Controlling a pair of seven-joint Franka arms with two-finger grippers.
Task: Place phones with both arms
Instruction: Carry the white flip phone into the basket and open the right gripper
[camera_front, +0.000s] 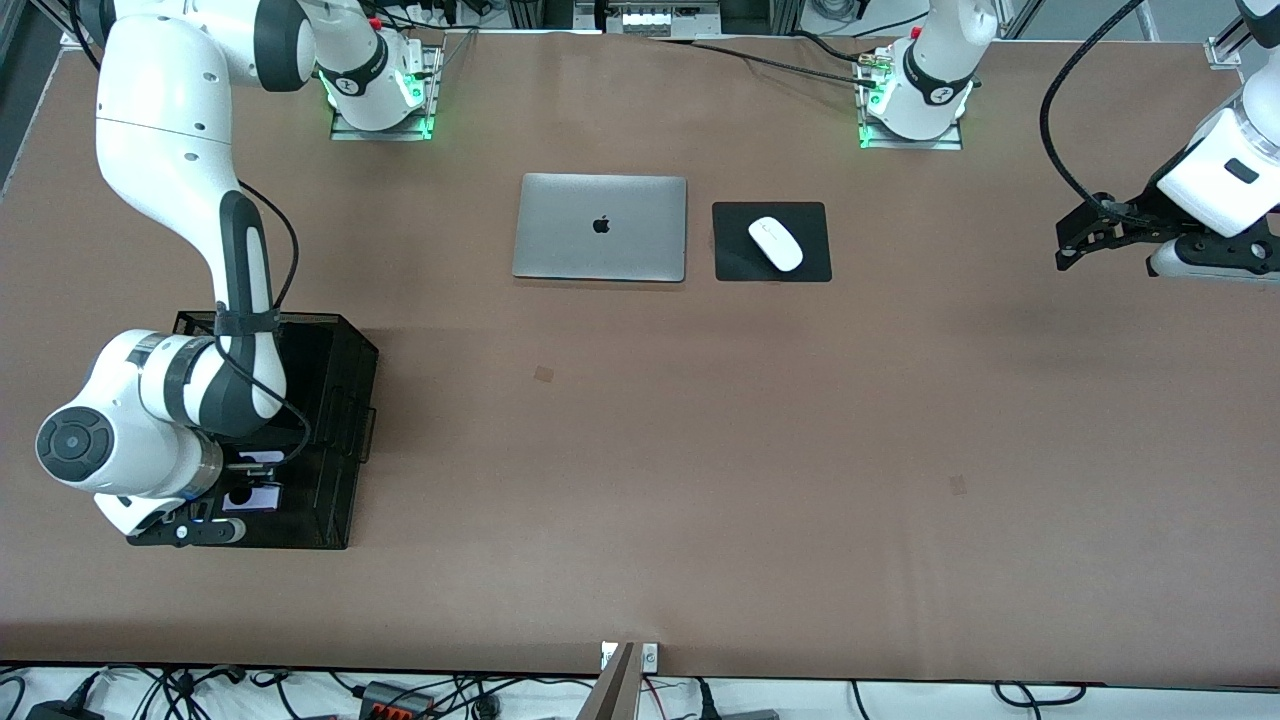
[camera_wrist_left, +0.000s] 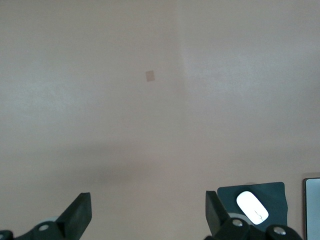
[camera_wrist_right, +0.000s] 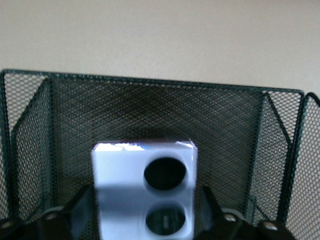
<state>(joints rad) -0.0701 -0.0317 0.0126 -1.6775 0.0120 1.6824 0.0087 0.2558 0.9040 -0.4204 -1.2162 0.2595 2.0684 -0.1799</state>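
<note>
I look down from a high front camera that faces both arm bases and takes in the whole table (camera_front: 640, 450). My left wrist camera sits well above the table, looking down past its own fingers (camera_wrist_left: 80, 212) at bare surface, with the white mouse (camera_wrist_left: 252, 207) on its black mat (camera_wrist_left: 275, 192) at the frame's edge; the front view shares both. My right wrist camera is close, looking into the black mesh basket (camera_wrist_right: 150, 107) at the lilac-white phone (camera_wrist_right: 120, 200), also shared.
</note>
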